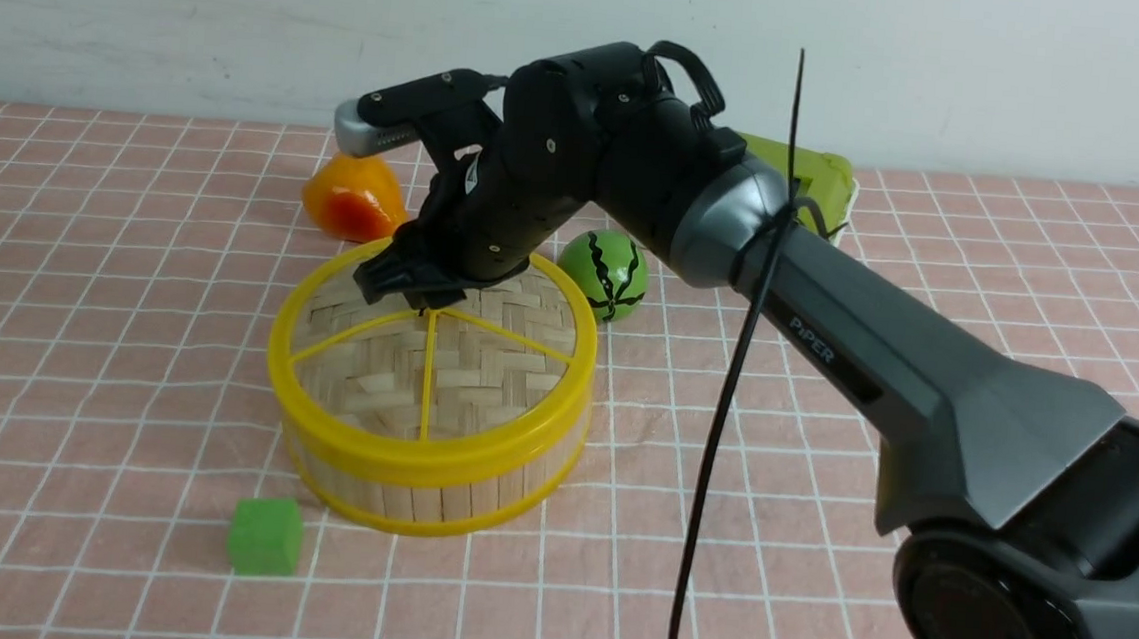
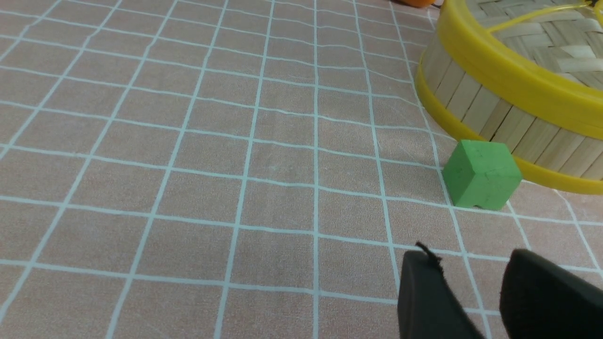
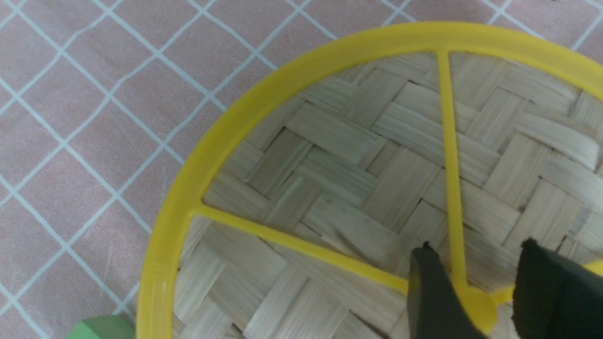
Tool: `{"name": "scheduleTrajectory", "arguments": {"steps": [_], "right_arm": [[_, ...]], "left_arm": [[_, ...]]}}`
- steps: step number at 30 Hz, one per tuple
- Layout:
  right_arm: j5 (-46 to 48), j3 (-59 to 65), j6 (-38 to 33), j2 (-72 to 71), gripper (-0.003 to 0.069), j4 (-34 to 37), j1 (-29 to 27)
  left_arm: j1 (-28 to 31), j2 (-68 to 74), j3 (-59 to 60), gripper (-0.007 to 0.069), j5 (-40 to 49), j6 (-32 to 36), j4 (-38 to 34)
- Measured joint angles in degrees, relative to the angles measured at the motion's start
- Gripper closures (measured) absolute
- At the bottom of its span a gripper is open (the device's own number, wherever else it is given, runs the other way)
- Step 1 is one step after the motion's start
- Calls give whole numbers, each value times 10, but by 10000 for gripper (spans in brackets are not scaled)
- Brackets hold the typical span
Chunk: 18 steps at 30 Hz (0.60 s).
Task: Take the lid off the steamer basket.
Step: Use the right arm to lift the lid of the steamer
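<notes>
The steamer basket (image 1: 422,498) stands on the checked cloth in the middle, with bamboo slat walls and yellow rims. The lid (image 1: 466,367) lies on it, woven bamboo with yellow spokes. My right gripper (image 1: 419,299) hangs over the lid's centre. In the right wrist view its fingers (image 3: 476,247) stand apart on either side of the small yellow knob (image 3: 476,305), with a gap at one side. My left gripper (image 2: 471,252) is open and empty low over the cloth, near the basket's wall (image 2: 490,110). It does not show in the front view.
A green cube (image 1: 265,536) sits just in front-left of the basket and shows in the left wrist view (image 2: 481,174). An orange toy (image 1: 352,199) and a watermelon ball (image 1: 604,274) lie behind it. A green-lidded box (image 1: 825,182) is at the back right. A black cable (image 1: 724,401) hangs beside the right arm.
</notes>
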Motion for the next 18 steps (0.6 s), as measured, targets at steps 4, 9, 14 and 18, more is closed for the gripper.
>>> {"name": "scheduleTrajectory", "arguments": {"steps": [4,9,14,18], "right_arm": [[2,0,0,0,469,0,0],[9,0,-1,0,527,1,0],[10,0,-1,0,579,1,0],[12,-3,-1,0,579,1,0]], "left_arm": [[0,0,0,386,0,0,0],[0,0,0,386,0,0,0],[0,0,0,386,0,0,0],[0,0,0,386,0,0,0]]}}
